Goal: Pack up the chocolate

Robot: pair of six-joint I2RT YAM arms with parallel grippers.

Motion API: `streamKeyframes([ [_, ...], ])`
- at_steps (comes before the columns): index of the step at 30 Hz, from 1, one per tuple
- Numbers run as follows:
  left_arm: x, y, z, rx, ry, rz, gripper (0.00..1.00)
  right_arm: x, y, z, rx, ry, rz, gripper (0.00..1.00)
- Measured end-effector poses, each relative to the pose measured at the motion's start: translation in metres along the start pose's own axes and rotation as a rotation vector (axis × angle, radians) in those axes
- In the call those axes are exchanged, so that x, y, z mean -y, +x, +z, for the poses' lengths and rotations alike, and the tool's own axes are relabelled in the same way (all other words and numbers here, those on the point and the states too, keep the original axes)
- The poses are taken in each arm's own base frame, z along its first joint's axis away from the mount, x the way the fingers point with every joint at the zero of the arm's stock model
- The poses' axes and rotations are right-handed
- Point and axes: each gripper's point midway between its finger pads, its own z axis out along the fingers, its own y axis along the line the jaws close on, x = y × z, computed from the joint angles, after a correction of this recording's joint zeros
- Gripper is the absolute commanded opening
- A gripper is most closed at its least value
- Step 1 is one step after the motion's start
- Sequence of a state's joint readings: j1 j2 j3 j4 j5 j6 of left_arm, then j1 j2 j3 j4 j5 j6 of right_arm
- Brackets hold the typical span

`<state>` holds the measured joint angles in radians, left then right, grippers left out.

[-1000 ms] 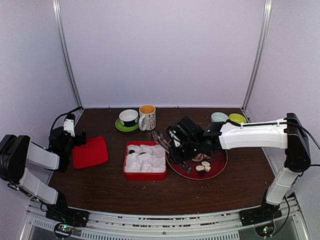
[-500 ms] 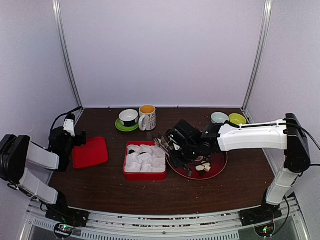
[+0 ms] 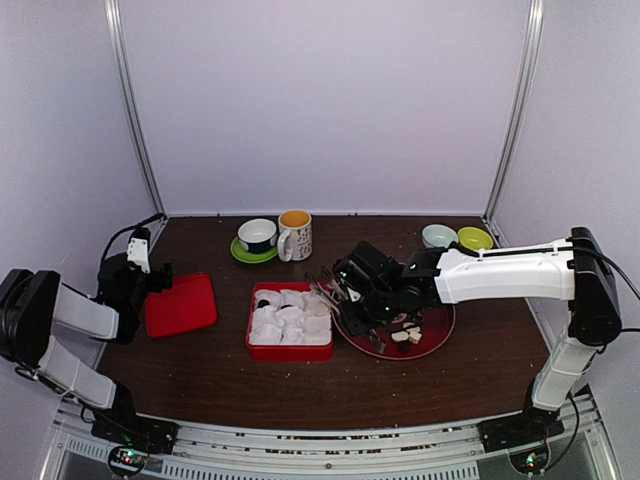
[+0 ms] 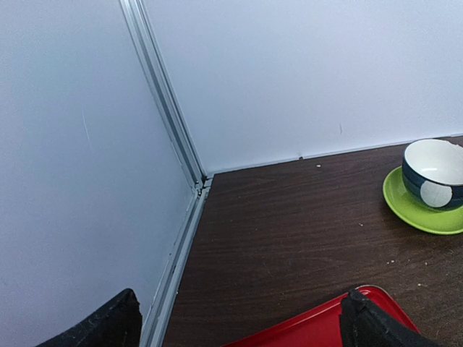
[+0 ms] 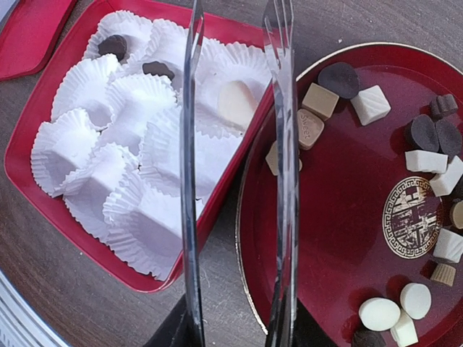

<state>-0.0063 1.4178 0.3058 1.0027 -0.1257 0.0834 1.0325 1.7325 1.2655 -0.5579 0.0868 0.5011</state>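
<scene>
Right fingers (image 5: pixel 172 331) clamped long metal tongs (image 5: pixel 191 181), arms spread above a red box (image 5: pixel 29 155) of white crinkled paper cups (image 5: pixel 79 87). Most small brown, tan and cream chocolates (image 5: pixel 318 100) lay on the round red plate (image 5: pixel 249 238) beside it. Lowered tongs might crush cups. Left fingers (image 4: pixel 108 325) stood apart.

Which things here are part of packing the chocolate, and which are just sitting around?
In the job: chocolates, round red plate, red box, paper cups, tongs in the right gripper.
Lying about: mug, bowl on green saucer, small pale bowl, small green bowl, red lid.
</scene>
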Motion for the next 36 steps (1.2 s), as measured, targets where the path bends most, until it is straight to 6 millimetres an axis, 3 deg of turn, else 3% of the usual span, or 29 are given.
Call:
streamKeyframes([
  [7, 0.0, 0.0, 0.0, 0.0, 0.0, 0.0, 0.98, 0.006, -0.003, -0.01, 0.024, 0.017, 0.008, 0.35],
  [16, 0.0, 0.0, 0.0, 0.0, 0.0, 0.0, 0.98, 0.031, -0.009, -0.064, 0.123, 0.052, 0.063, 0.35],
  [20, 0.0, 0.0, 0.0, 0.0, 0.0, 0.0, 0.98, 0.054, 0.01, -0.075, 0.105, 0.095, 0.09, 0.35],
  [27, 0.0, 0.0, 0.0, 0.0, 0.0, 0.0, 0.98, 0.093, 0.061, -0.072, 0.019, 0.164, 0.141, 0.38],
  [36, 0.0, 0.0, 0.0, 0.0, 0.0, 0.0, 0.98, 0.1, 0.09, -0.062, -0.059, 0.142, 0.203, 0.38],
])
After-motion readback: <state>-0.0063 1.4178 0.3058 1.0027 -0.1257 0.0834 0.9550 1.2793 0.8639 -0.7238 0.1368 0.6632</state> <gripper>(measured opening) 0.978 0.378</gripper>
